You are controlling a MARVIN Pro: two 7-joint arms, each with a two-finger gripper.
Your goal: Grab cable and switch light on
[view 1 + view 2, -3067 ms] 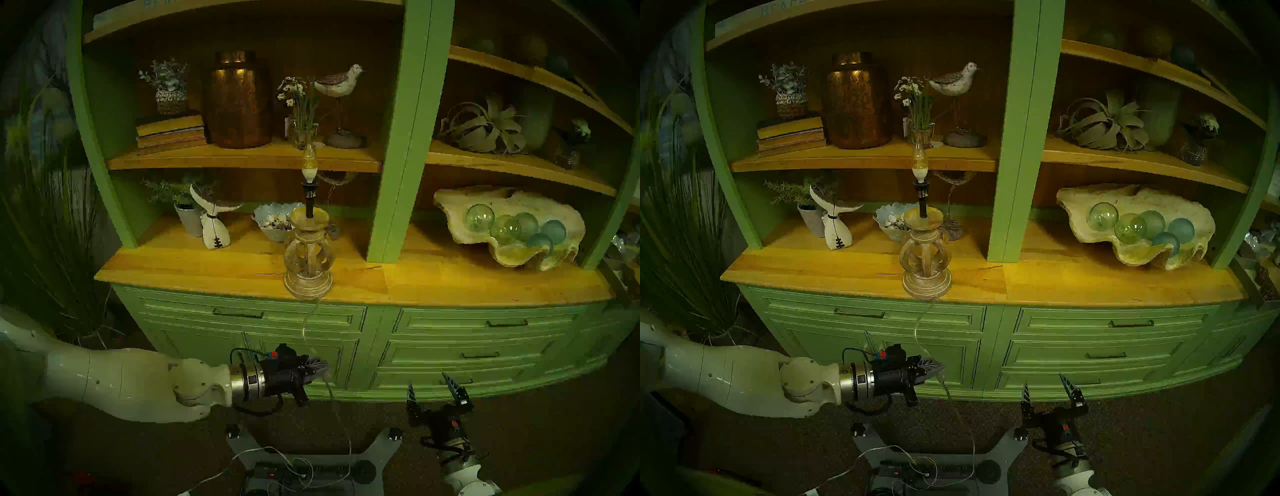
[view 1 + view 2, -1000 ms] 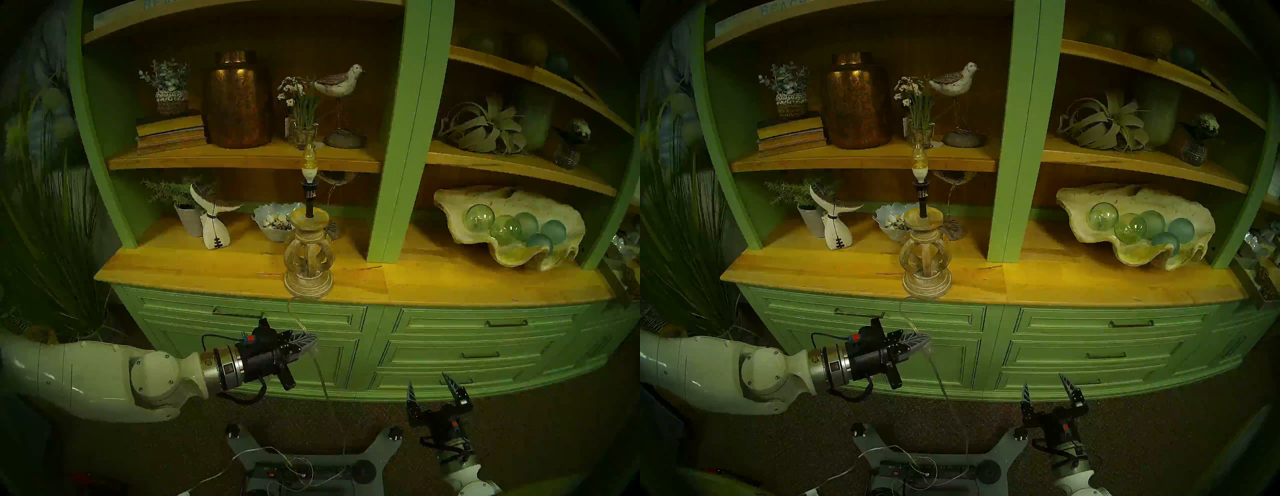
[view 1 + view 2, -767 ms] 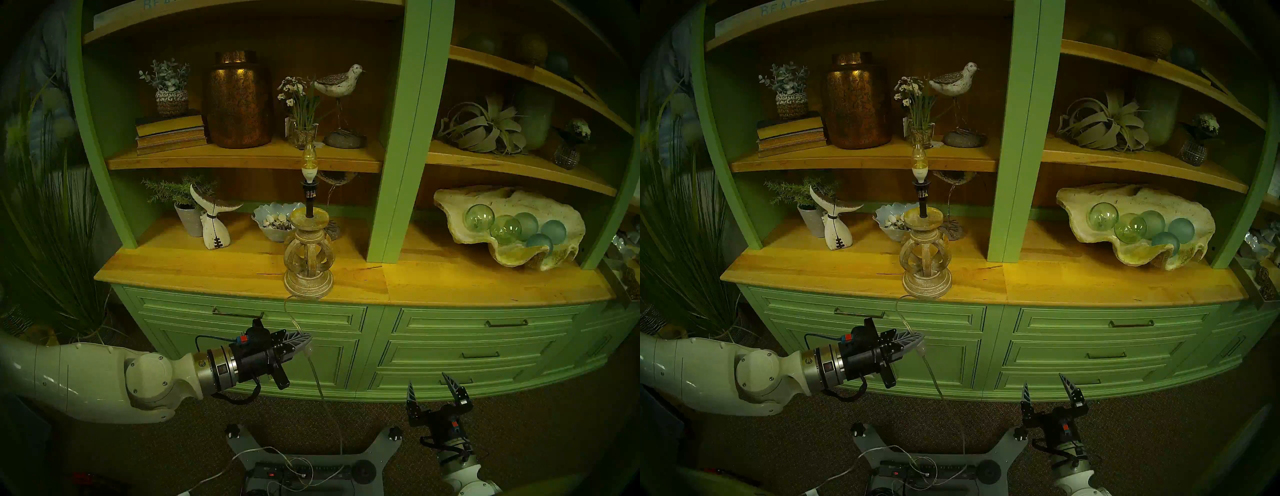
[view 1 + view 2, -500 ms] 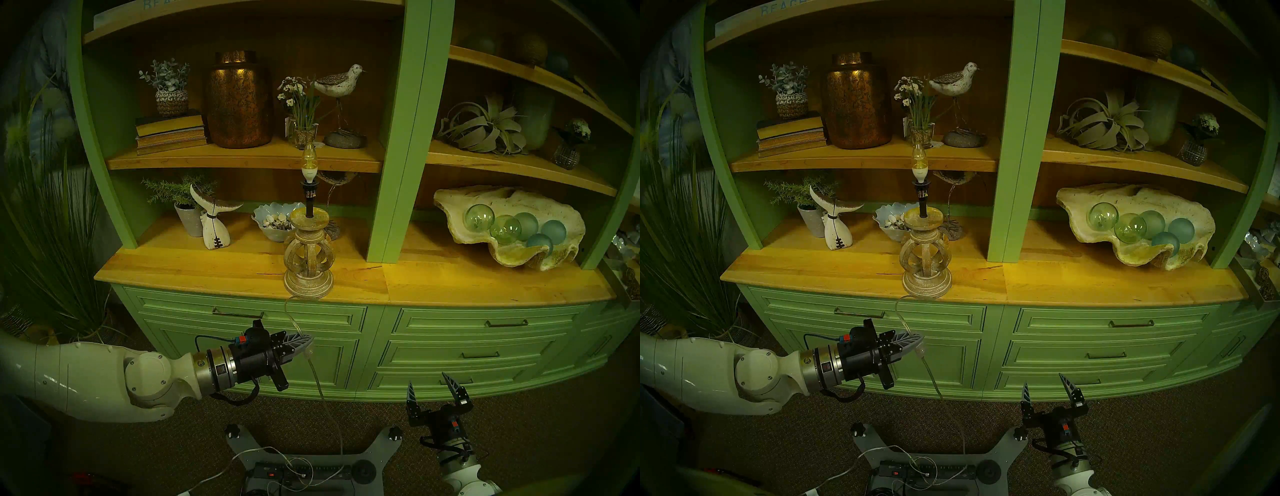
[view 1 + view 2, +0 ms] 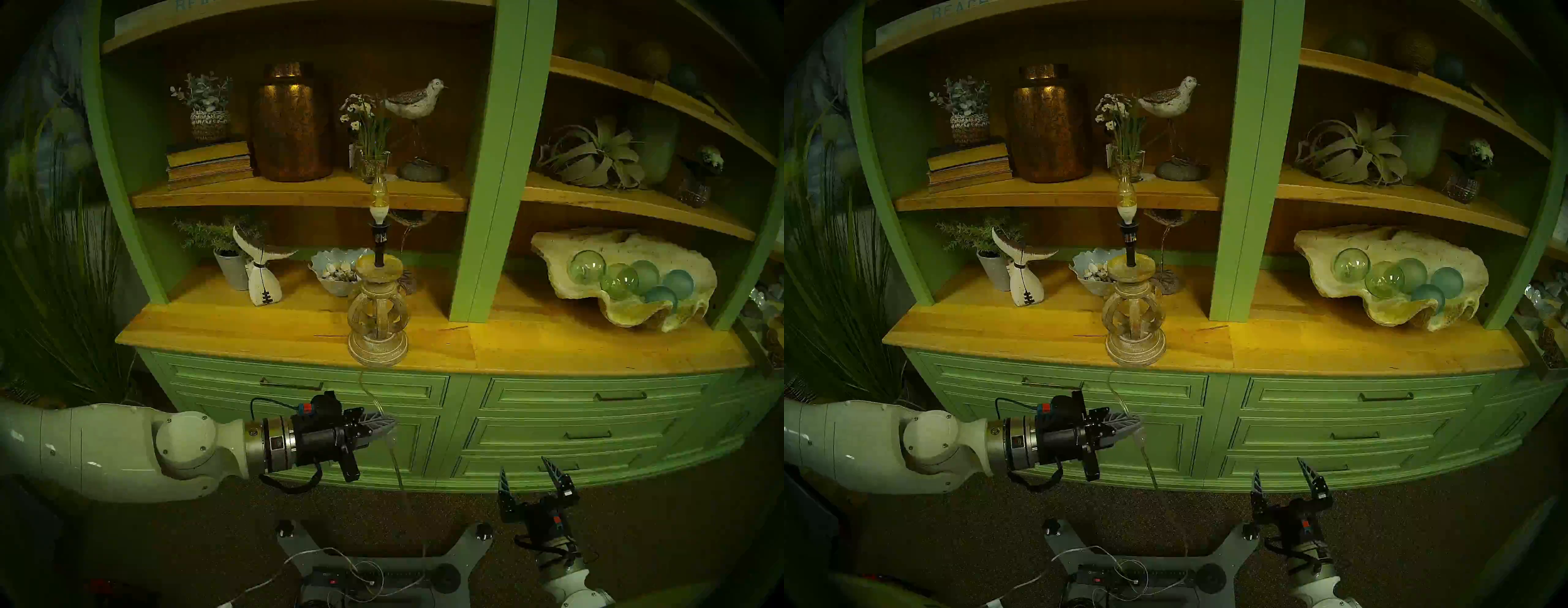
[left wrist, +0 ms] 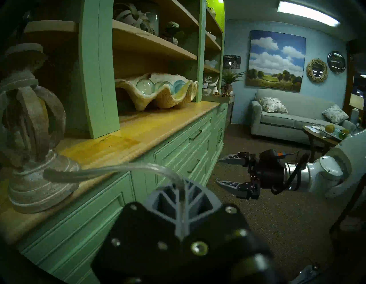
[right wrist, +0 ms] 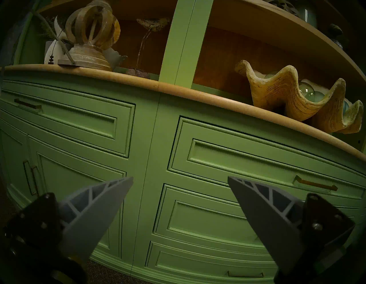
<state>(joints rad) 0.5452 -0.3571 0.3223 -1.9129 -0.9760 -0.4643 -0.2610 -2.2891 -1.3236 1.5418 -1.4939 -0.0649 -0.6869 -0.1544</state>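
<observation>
Left gripper [image 5: 390, 422] is clamped tight on the cable [image 5: 396, 460] below the lamp [image 5: 377, 314]; right gripper [image 5: 536, 477] gapes empty. I'd hold the cord steady so it can press the switch.

Furnished living room, green-painted wooden cabinet [image 5: 500, 170] with decorated shelves, pale grey sofa [image 6: 293, 119] far right, framed cloudy landscape painting [image 6: 275, 59] above it
</observation>
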